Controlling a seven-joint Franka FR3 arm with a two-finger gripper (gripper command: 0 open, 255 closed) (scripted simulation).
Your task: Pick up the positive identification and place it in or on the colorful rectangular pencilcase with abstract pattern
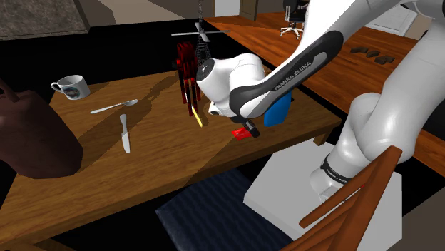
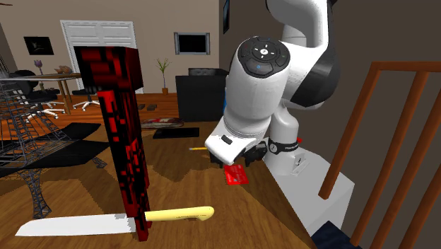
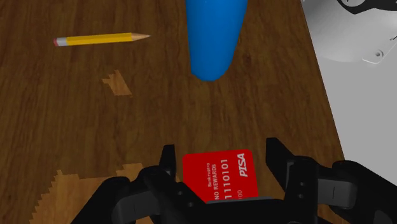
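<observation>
Wooden boards run the length of a brown desk [image 1: 164, 164] in a furnished living room, and the white arm bends low over its near edge. The black fingers [image 3: 222, 159] flank a small red plastic card printed in white [image 3: 219, 175]. They look to be open on either side of it. In the second exterior view the card [image 2: 237, 175] lies flat just under the fingers [image 2: 246, 157], so I judge it not yet gripped and still on the desk, right of centre in the shoulder view.

The pick is not done yet. What remains is the grasp, the lift, the carry and the release. The colorful patterned pencil case [image 1: 187, 68] lies flat well apart from the card, at the desk's far end in the second exterior view. It offers a broad top.

By my count:
- one card
- one pencil case
- one yellow pencil with a pink eraser [image 3: 102, 39]
- one blue rounded object [image 3: 213, 38]
- one white mug [image 1: 71, 87]
- one silver spoon [image 1: 113, 107]
- two knives, one all silver [image 1: 125, 133] and one yellow-handled [image 2: 113, 221] lying at the foot of a tall red-and-black object
- one wire tower model [image 2: 28, 141]
</observation>
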